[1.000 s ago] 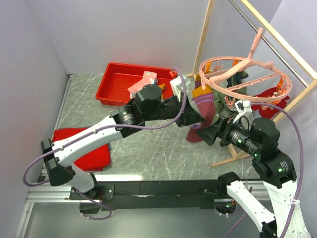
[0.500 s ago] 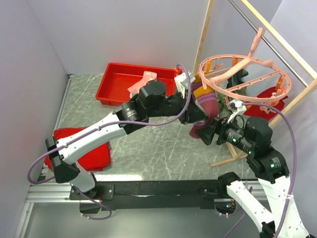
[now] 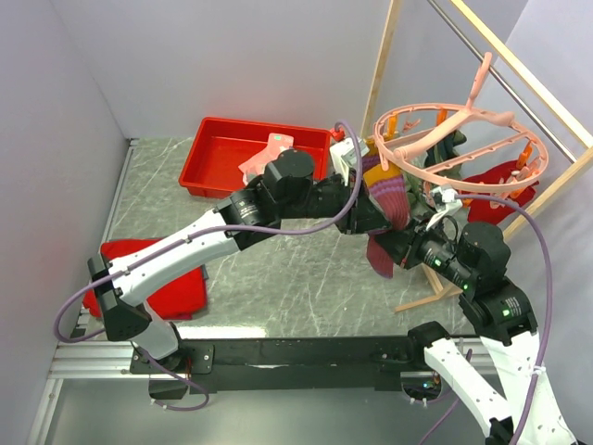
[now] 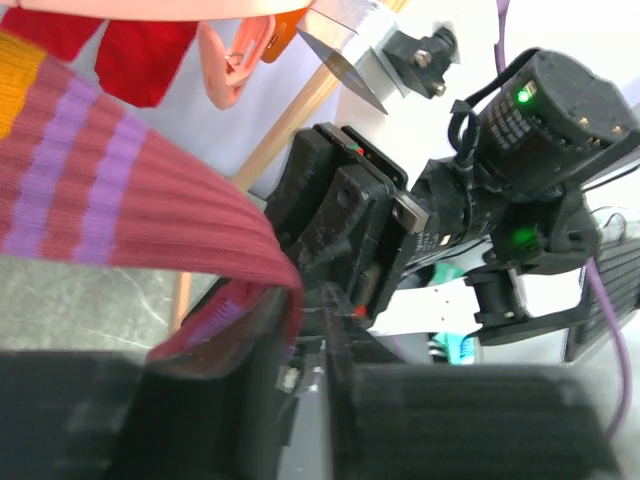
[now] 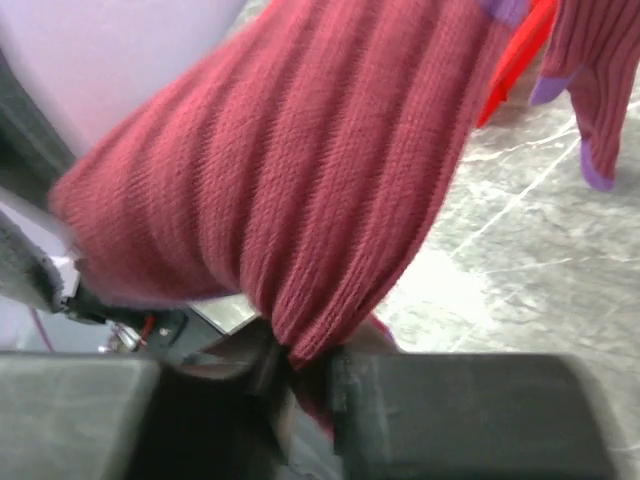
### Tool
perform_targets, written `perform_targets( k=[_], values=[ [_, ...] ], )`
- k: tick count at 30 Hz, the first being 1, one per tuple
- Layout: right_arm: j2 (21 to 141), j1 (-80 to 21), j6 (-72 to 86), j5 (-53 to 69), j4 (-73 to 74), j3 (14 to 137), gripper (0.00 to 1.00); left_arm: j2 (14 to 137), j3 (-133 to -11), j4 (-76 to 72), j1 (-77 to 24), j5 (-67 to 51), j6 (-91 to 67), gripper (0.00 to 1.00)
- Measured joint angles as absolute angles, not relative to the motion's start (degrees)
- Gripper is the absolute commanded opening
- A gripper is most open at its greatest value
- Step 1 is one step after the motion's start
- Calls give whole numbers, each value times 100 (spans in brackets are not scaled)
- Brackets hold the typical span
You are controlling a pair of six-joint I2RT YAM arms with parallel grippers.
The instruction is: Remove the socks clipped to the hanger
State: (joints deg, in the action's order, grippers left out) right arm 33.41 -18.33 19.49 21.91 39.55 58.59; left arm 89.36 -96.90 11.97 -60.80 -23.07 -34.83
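Over the right side of the bench (image 3: 278,269), the round pink hanger (image 3: 463,113) is hanging by its hook from the metal rod (image 3: 380,65). A maroon sock (image 3: 389,190) with purple stripes is dangling under the ring's left edge, and both arms are meeting at it. The left arm (image 3: 185,250) is reaching across from the left and the right arm (image 3: 482,269) is reaching in from the right — their tips are almost touching.

The right jaws are squeezing the sock. In the right wrist view a fold of the maroon cloth is tucked down tight between the two fingers (image 5: 460,420). The left jaws are standing close together, with the sock draping over one finger and down by the gap, but I cannot tell if they are pinching it. The sock's low end is hanging below the two arms, above the bench.

A mustard band (image 3: 371,169) is at the top of the maroon sock, above its purple stripes. A red sock (image 3: 496,190) is hanging at the far right side of the ring. A pink sock (image 3: 269,153) is lying in the red tray (image 3: 241,125) at the back of the bench. A red cloth (image 3: 176,292) is lying near the left arm's base.
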Motion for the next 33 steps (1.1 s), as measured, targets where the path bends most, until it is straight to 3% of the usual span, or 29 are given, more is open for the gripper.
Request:
perform_targets(
  k=[3,9,14,18,26,33],
  values=[
    [3240,-1833,2038,2206,3968,5774,0,8962,-9688,1227,-6080,-2268,-3444,69],
    [3015,-1833,2244,2432,4023,5660,0,8895,-9404,1035,-5763,-2292,-3739,72],
    [2947,-1833,2388,2665,4042,5575,0,8814,-8665,314,-4807,-2611,-4438,74],
    [2954,-1833,2418,2812,4064,5577,0,9126,-8779,-156,-4353,-2963,-4779,81],
    [2967,-1833,2443,2930,4139,5592,0,10213,-9360,-1629,-4152,-4010,-5568,78],
    [2967,-1833,2438,2943,4174,5636,0,11024,-9603,-2722,-4139,-4615,-6305,62]
  ],
)
